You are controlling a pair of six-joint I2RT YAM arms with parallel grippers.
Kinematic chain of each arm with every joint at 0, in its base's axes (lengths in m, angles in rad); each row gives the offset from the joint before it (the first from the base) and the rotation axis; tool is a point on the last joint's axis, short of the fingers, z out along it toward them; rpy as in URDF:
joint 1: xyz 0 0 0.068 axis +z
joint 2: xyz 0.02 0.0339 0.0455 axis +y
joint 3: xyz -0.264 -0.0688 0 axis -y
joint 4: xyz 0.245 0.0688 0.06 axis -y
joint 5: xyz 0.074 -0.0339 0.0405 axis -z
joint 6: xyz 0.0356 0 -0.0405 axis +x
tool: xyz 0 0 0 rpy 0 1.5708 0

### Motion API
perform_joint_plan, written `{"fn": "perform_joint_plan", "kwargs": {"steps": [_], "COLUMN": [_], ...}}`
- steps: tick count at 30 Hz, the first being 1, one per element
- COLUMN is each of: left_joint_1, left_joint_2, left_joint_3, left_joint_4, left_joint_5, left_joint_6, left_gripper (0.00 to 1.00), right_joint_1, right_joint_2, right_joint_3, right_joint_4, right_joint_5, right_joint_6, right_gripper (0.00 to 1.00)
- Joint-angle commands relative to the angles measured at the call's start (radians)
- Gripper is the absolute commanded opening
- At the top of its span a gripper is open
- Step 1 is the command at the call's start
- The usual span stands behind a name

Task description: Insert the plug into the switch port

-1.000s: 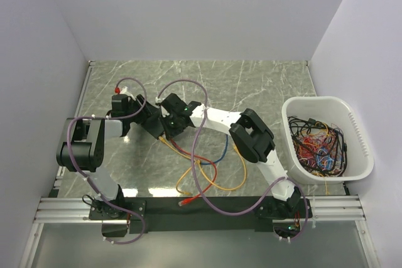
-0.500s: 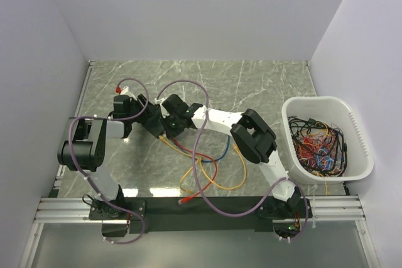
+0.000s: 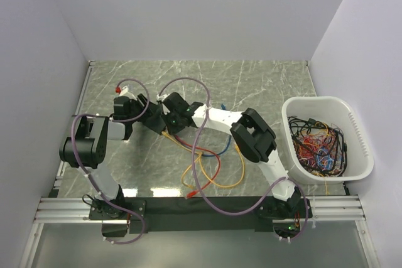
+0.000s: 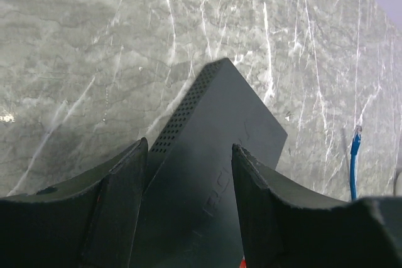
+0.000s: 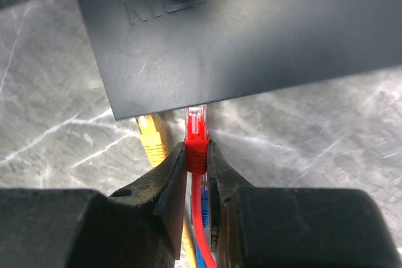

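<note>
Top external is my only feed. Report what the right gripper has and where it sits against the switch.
Observer: The right gripper is shut on a red plug, and the plug's tip meets the edge of the switch.
Operator: Say what is next to it.
Observer: A yellow plug sits just left of the red one in the right wrist view, at the same edge.
Operator: Now give me the left side.
Observer: The left gripper is part open at the switch, not gripping it.
</note>
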Motion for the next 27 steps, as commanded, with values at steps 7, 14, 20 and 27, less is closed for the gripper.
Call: {"fn": "perform_joint_plan", "kwargs": {"steps": [7, 14, 20, 27], "left_joint_1": [-0.098, -0.100, -0.104, -0.106], "left_joint_2": [0.070, 0.116, 0.143, 0.169], "left_joint_3": [-0.088, -0.030, -0.009, 0.011], "left_joint_4": [-0.179, -0.185, -0.184, -0.173], "left_joint_5": [0.285, 0.302, 0.307, 0.325], "left_joint_6": [-0.095, -0.096, -0.095, -0.102], "left_gripper": [0.59, 0.59, 0.59, 0.58], "right_joint_1": [-0.107, -0.066, -0.026, -0.023], "right_joint_2": [0.067, 0.086, 0.073, 0.064], "right_joint_3": [0.133, 0.202, 0.188, 0.182], "right_joint_4": [0.257, 0.196, 0.185, 0.207], "right_joint_5": [0.002, -0.086, -0.078, -0.147], "right_joint_6": [0.119, -0.077, -0.213, -0.233], "right_gripper": [0.00, 0.00, 0.00, 0.00]}}
